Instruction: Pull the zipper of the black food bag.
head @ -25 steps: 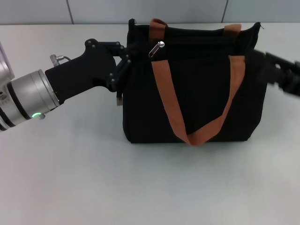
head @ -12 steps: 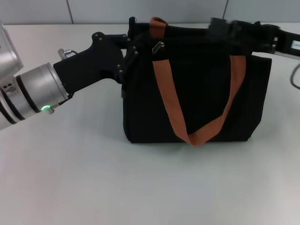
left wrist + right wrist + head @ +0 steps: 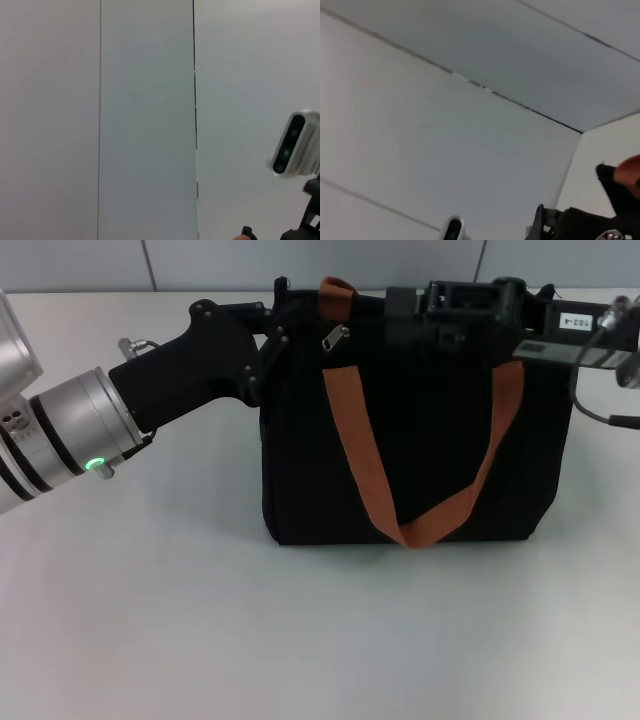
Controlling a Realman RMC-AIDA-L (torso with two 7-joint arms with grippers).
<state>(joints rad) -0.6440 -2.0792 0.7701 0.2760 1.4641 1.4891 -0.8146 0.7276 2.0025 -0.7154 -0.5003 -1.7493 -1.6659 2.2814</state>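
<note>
At the black food bag's (image 3: 410, 430) top edge, right tool (image 3: 405, 310) has swung in toward the zipper (image 3: 335, 337) at the left corner, likely lining up a pull. Left tool (image 3: 270, 345) pinches that corner. Right tool's opening: can't tell.

the white table (image 3: 300, 640) spreads out bare and matte in front of me, running back to a pale grey panelled wall (image 3: 300, 262) with thin dark vertical seams. from my wrists i see that same wall (image 3: 145, 120), its panel joints crossing as fine dark lines (image 3: 470, 100)
</note>
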